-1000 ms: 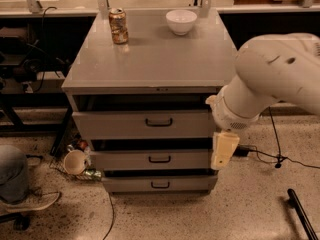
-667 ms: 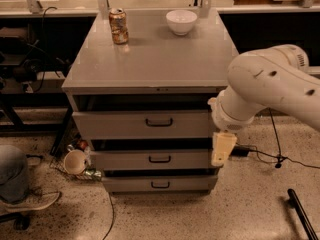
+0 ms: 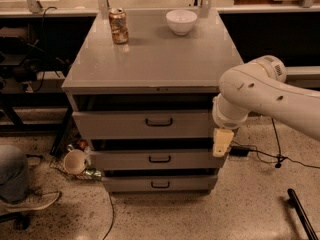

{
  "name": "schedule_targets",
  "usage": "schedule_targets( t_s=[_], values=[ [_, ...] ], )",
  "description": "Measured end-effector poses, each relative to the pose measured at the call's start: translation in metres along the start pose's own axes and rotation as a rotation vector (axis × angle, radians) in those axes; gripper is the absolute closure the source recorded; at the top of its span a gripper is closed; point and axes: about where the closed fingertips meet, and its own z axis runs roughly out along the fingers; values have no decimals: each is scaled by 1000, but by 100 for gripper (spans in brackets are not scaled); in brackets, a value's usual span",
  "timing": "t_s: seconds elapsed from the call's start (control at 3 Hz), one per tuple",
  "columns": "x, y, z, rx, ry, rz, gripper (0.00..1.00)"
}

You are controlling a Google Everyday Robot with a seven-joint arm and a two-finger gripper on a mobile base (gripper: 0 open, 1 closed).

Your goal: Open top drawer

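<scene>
The top drawer (image 3: 125, 125) sits right under the counter (image 3: 160, 59), its grey front facing the camera with a dark loop handle (image 3: 159, 121) at centre and a dark gap above it. Beneath it lie the middle drawer (image 3: 125, 160) and the bottom drawer (image 3: 130, 184). The pincer (image 3: 222, 143) hangs pointing down just beside the top drawer's right end; whether it is apart or together cannot be told. A can (image 3: 118, 26) and a white bowl (image 3: 181, 22) stand on the counter, well apart.
</scene>
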Motion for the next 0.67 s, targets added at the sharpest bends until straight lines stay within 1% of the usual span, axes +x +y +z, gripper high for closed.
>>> schedule_targets(
  t_s=[0.33,0.67],
  values=[
    [8,-17,28,11,-10,31,0],
    [9,-29,53,1,-27,45,0]
  ],
)
